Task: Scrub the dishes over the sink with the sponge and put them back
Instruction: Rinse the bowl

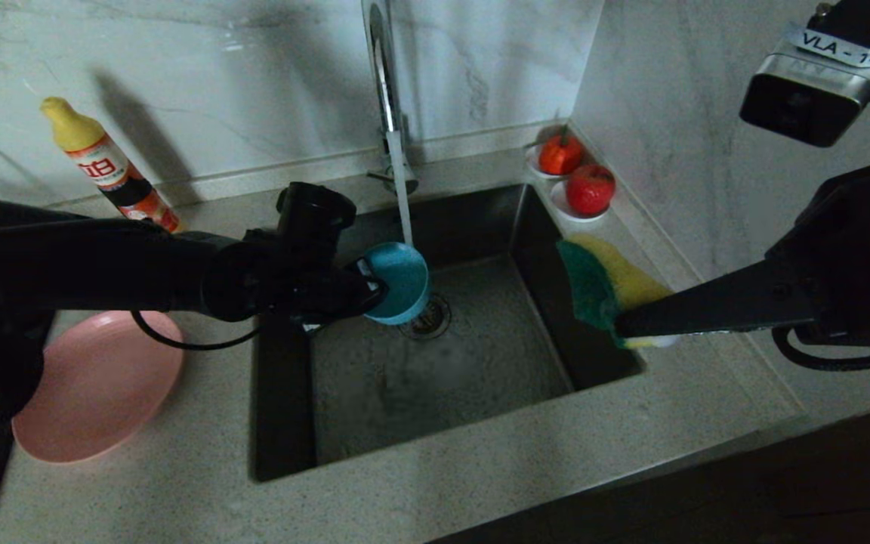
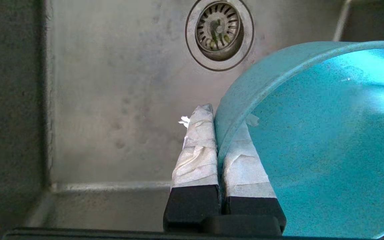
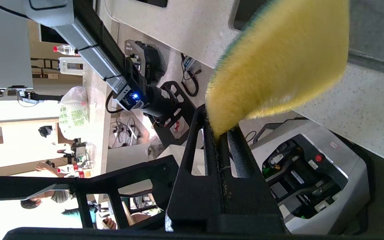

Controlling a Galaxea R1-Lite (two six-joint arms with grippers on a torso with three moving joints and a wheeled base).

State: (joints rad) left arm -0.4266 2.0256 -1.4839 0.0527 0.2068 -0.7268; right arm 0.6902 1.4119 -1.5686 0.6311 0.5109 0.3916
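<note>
Teal bowl (image 1: pixel 403 281), small, round and smooth with a matte, plastic-looking wall, hangs opening up, only somewhat tilted, over the square dark steel sink (image 1: pixel 480 378), right under the thin stream falling from the tall chrome tap (image 1: pixel 384 83). The left gripper (image 2: pixel 218 150) holds it by the rim alone, its two tape-wrapped fingers (image 2: pixel 198 156) pinched shut on the thin wall, one inside and one outside. That looks to me like the weak point: wet, slick rim, a narrow bite, and any scrubbing push from the side could lever the bowl out so it drops onto the round slotted drain (image 2: pixel 219 31) below.

The right gripper (image 3: pixel 220 133) is clamped tight on one end of the rectangular yellow foam sponge (image 1: pixel 612 283), whose dark green scouring face looks toward the bowl; it sits over the sink's right edge, well apart from the bowl. The sponge is soft and held at its end, so it may fold instead of pressing.

A wide shallow pink plate (image 1: pixel 95 385) with a smooth surface rests on the speckled stone counter (image 1: pixel 480 483), left of the sink. Splash from the stream off the tilted bowl could also wet the counter
</note>
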